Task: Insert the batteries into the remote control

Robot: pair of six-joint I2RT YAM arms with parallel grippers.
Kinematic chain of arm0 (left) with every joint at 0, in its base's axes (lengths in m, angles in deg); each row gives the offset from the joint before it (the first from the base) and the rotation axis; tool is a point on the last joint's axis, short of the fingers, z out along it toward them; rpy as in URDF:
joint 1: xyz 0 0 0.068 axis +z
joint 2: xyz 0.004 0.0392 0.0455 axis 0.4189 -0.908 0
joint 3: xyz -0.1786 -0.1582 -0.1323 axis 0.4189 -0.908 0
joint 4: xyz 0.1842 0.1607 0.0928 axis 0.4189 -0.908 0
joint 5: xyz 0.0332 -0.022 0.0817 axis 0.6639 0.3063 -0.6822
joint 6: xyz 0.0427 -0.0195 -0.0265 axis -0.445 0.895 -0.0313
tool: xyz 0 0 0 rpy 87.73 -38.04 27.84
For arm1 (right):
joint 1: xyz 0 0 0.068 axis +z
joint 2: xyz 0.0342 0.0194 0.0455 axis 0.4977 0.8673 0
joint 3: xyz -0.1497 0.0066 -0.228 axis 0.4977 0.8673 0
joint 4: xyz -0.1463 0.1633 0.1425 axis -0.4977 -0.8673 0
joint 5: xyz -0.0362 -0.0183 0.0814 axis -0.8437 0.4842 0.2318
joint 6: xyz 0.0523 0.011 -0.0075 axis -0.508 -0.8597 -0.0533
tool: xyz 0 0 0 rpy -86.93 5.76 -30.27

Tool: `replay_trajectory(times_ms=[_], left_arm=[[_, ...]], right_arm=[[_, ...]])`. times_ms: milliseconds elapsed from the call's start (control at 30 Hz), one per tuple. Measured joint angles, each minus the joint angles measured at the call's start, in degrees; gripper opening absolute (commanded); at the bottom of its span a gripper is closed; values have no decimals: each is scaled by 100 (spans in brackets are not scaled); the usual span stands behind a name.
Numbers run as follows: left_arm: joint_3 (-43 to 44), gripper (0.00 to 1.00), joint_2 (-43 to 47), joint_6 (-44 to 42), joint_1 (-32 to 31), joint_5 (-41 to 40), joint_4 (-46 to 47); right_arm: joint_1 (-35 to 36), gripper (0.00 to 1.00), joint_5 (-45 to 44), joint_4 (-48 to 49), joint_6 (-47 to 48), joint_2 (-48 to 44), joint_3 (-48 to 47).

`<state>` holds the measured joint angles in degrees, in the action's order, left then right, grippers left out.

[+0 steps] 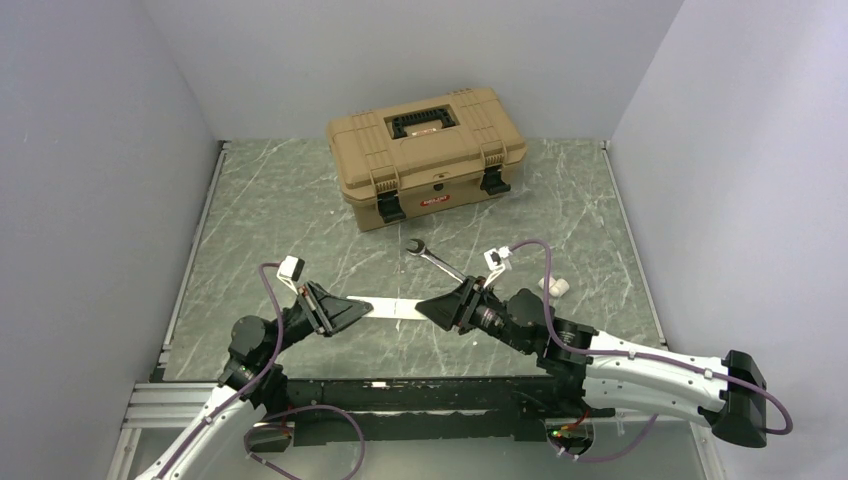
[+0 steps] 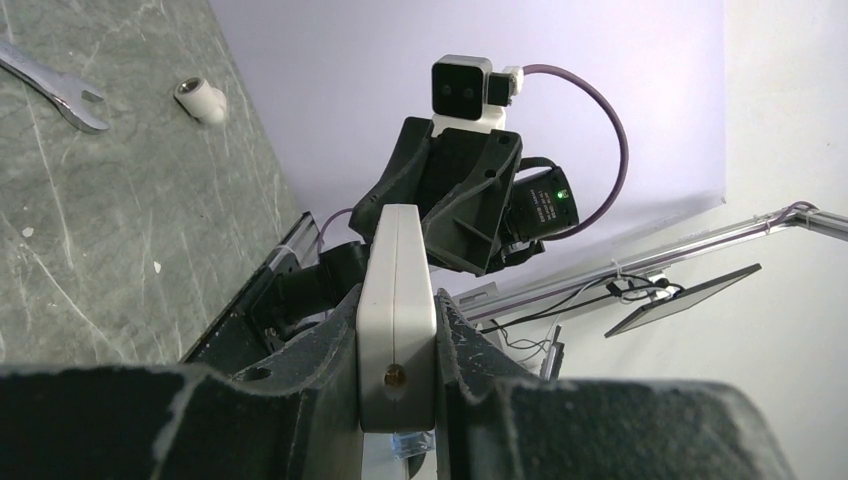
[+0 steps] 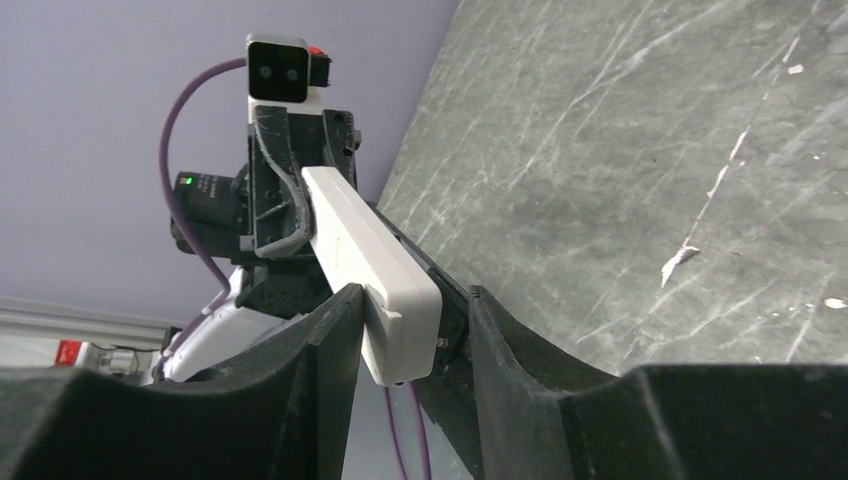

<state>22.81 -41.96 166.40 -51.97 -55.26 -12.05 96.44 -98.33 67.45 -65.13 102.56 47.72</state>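
I have the remote control (image 1: 395, 308) held level above the table (image 1: 280, 220), on the near side of the tan toolbox (image 1: 425, 155) and well apart from it, white and slim between both arms. The left gripper (image 1: 365, 310) is clamped tight on one end, its two dark fingers (image 2: 300, 380) pressed flat against the remote's broad faces. The right gripper (image 3: 405, 320) brackets the other end with its jaws partly spread. One finger (image 3: 335, 340) lies against the casing, and a dark gap shows between the casing and the other finger, so that side has no firm hold. A steel wrench (image 1: 432, 257) lies on the table between the toolbox and the remote. A small white fitting (image 1: 555, 286) sits on the table near the wrench, out past the toolbox's right-hand end.
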Motion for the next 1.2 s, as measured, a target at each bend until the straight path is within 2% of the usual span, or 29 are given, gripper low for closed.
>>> replay_trajectory(times_ms=[433, 667, 933, 1200], left_arm=[[0, 0, 92, -11, 0, -83, -417], [0, 0, 269, -52, 0, -133, -782], [0, 0, 278, -52, -7, -179, -824], [0, 0, 229, -50, -7, -275, -887]], right_arm=[[22, 63, -345, -697, 343, 195, -310], [22, 67, -498, -994, 647, 313, -501], [22, 73, -501, -1270, 911, 382, -675], [22, 74, -629, -1676, 1355, 195, -1054]])
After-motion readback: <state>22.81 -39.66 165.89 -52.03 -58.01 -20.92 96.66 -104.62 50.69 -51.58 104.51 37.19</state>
